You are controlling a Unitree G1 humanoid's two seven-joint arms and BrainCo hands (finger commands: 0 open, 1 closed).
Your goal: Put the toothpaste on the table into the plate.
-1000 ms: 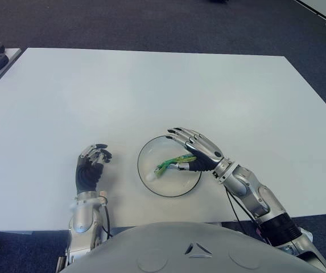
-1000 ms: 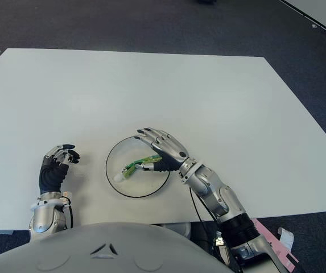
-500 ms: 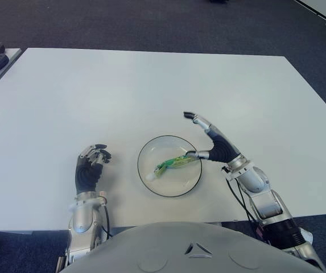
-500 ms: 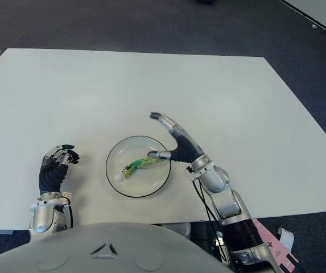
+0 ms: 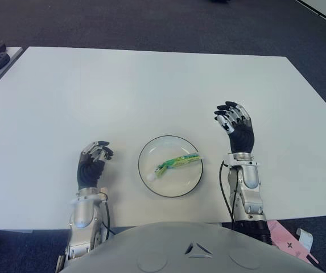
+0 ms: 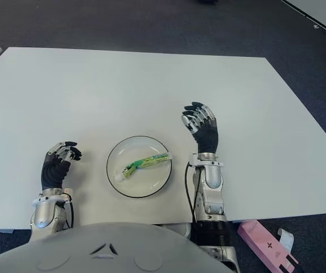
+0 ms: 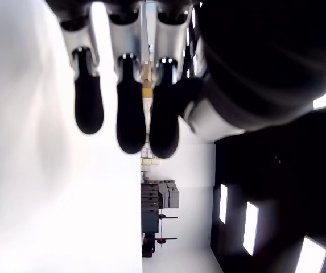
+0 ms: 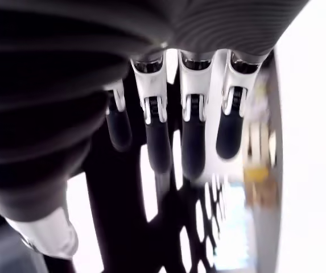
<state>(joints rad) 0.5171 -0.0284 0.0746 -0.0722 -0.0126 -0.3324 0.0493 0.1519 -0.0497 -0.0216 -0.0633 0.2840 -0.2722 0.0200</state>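
Lying across the middle of the round plate (image 5: 192, 182) is the green toothpaste tube (image 5: 171, 164), its white cap toward my left and the flat crimped end toward my right, lying over the dark rim. The plate sits on the white surface (image 5: 151, 96) close to my body, between my two hands. My right robot hand (image 5: 235, 126) stands upright just to the right of the plate, apart from it, palm turned away, fingers relaxed with the tips only lightly bent, and it grips nothing; the right wrist view shows the four fingers (image 8: 191, 142) hanging loose with nothing between them. My left robot hand (image 5: 92, 166) shows to the left of the plate, apart from it, fingers curled inward around nothing; the left wrist view shows the dark fingertips (image 7: 130, 116) bent down together.
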